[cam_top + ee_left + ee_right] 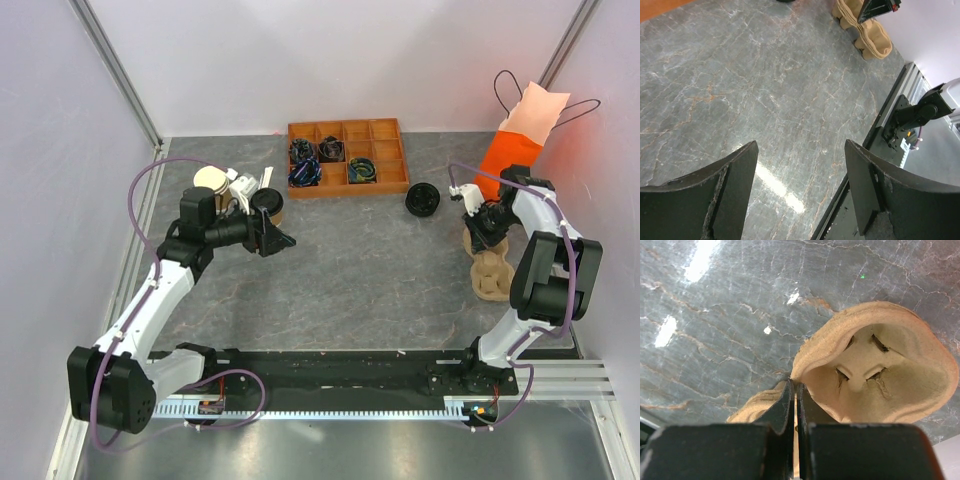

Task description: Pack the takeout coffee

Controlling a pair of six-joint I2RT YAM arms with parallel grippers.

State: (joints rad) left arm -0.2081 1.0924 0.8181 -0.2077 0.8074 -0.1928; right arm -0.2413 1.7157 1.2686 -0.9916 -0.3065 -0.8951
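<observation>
Top view, left-centre: the coffee [267, 204] stands upright on the surface [360, 260], black lid on, just above my left jaws in the frame. A stack [210, 180] of bare cups is close on its left, with a white object I cannot identify between them.

Left jaws: released, spread wide, nothing between them. In the left wrist view they frame only bare surface, so the coffee is out of their line.

Right jaws: clenched on a thin rim of the pulp carrier [875, 365], at the right of the top view below the orange bag [515, 135]. A sliver of pulp shows between the pads.

Handling estimate for the coffee:
- Paper wall: soft, and it will dent or ovalise under a hard squeeze.
- Weight: light if empty. I cannot tell whether it is filled, so I treat it as full and keep it upright.
- Lid: smooth plastic, probably slippery and only press-fitted. I would not lift by it, since it may pop off.
- Grip site: across the cup body, mid-wall or just under the lid's rim where the rolled lip stiffens it, with moderate closure only.
- Neighbours: the stack is close, so I should approach from the open side to avoid knocking it.

Carrier well looks snug, so the coffee should go straight down into it.
</observation>
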